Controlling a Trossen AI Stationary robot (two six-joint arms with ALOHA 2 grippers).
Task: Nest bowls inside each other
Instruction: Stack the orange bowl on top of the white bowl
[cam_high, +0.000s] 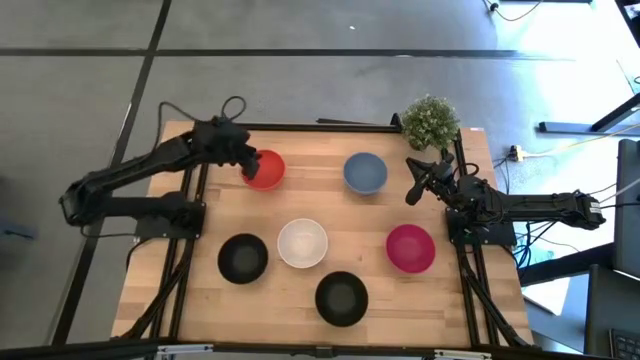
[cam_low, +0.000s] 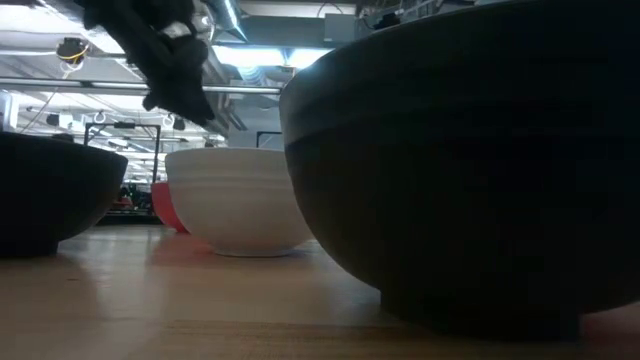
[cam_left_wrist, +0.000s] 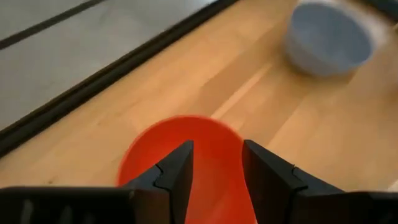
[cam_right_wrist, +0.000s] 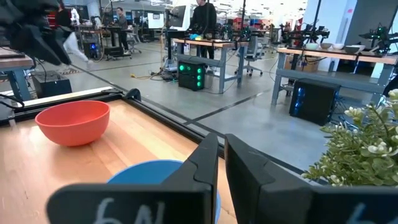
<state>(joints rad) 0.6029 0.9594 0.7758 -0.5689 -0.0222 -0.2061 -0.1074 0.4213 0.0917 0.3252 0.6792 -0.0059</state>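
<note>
Six bowls stand upright on their bases on the wooden table: red (cam_high: 266, 169), blue (cam_high: 365, 172), white (cam_high: 302, 243), magenta (cam_high: 410, 248) and two black (cam_high: 243, 257) (cam_high: 341, 297). My left gripper (cam_left_wrist: 217, 155) hangs open over the red bowl (cam_left_wrist: 186, 149), near its left rim. The right wrist view shows it (cam_right_wrist: 37, 31) well above that bowl (cam_right_wrist: 73, 121), touching nothing. My right gripper (cam_right_wrist: 221, 152) is shut and empty. It floats by the right side of the blue bowl (cam_right_wrist: 158, 171), just in front of the plant.
A small green potted plant (cam_high: 430, 121) stands at the far right corner, close behind my right gripper (cam_high: 415, 186). In the low view a black bowl (cam_low: 470, 160) fills the near right and the white bowl (cam_low: 240, 200) stands mid-table. Bare wood lies between the bowls.
</note>
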